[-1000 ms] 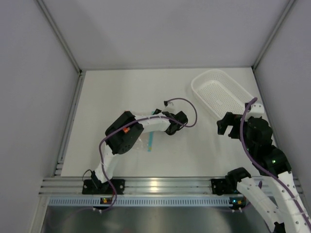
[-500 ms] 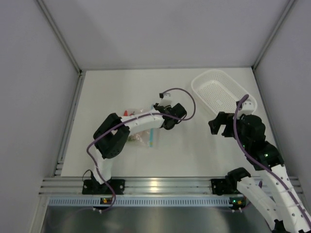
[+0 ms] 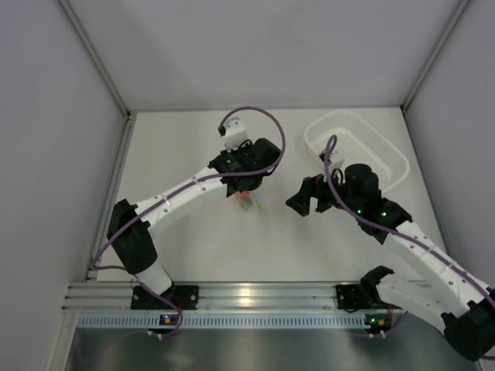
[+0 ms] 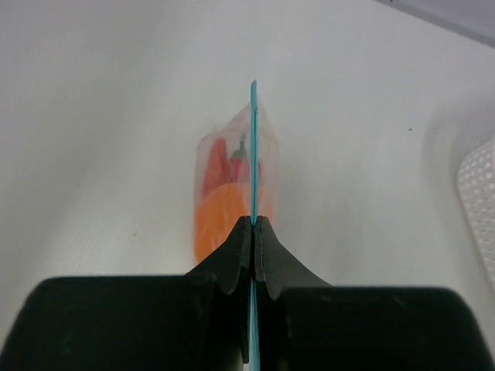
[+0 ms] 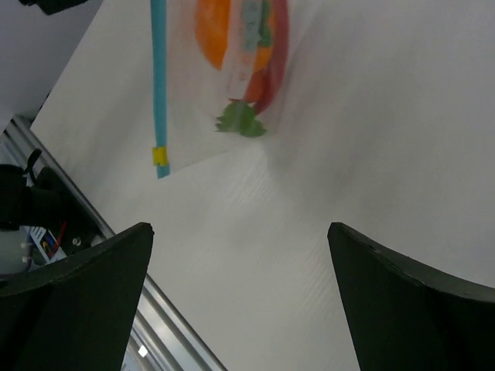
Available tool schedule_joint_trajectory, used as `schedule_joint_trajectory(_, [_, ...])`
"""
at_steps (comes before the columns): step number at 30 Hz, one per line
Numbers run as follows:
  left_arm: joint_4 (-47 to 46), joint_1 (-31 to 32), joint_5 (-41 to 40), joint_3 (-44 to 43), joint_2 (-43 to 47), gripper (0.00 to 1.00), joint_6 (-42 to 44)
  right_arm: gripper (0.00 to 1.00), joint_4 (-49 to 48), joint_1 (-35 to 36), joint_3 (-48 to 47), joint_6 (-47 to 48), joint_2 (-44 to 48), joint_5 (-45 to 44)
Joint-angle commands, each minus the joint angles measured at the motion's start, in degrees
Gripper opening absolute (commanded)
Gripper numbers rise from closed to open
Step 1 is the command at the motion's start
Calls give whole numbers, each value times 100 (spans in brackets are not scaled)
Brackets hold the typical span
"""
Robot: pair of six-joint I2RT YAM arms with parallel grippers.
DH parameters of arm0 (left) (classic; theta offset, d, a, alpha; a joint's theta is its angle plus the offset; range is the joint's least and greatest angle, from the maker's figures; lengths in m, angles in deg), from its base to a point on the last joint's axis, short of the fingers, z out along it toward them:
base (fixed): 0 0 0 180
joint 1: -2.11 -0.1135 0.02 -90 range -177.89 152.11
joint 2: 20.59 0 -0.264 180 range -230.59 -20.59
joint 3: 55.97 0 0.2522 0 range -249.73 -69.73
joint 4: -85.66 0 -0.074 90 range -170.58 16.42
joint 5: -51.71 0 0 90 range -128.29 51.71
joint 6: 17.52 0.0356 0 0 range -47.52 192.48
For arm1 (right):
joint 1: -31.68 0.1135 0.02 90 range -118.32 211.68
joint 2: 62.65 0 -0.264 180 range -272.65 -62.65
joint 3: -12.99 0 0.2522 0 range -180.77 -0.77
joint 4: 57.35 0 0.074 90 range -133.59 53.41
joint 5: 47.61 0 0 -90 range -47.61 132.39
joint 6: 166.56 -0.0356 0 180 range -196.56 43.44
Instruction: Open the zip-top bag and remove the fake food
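My left gripper is shut on the light blue zip strip of the zip-top bag and holds it up above the table. The bag hangs below the left gripper near the table's middle. Inside it I see the fake food: an orange piece and the red chili. The right wrist view shows the bag with the orange, chili, green leaves and a yellow slider. My right gripper is open and empty, just right of the bag.
A white perforated basket stands at the back right, behind the right arm; its edge shows in the left wrist view. Grey walls enclose the table on three sides. The aluminium rail runs along the near edge.
My left gripper has lifted the bag almost straight up off the table. My right arm has swung left, towards the bag.
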Motion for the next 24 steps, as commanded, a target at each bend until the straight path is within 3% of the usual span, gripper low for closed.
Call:
schedule_joint_trajectory(1, [-3, -58, 215, -94, 409, 0, -1199, 97, -572, 756, -578, 317, -483, -174])
schedule_joint_trajectory(5, [-12, -207, 636, 302, 699, 0, -2027, 95, -773, 1469, -589, 678, -747, -817])
schedule_joint_trajectory(11, [-12, -251, 892, 1101, 1007, 0, -3266, 90, -1468, 1961, -26, 951, -844, -1659])
schedule_joint_trajectory(15, [-29, -251, 998, 1602, 1200, 0, -4083, 89, -2012, 2427, 308, 1170, -993, -1811])
schedule_joint_trajectory(19, [-30, -251, 989, 1945, 1411, 0, -4427, 80, -2338, 2832, 440, 1372, -1318, -1819])
schedule_joint_trajectory(24, [-21, -251, 919, 2122, 1622, 0, -4595, 77, -3250, 2859, 861, 1399, -1380, -2381])
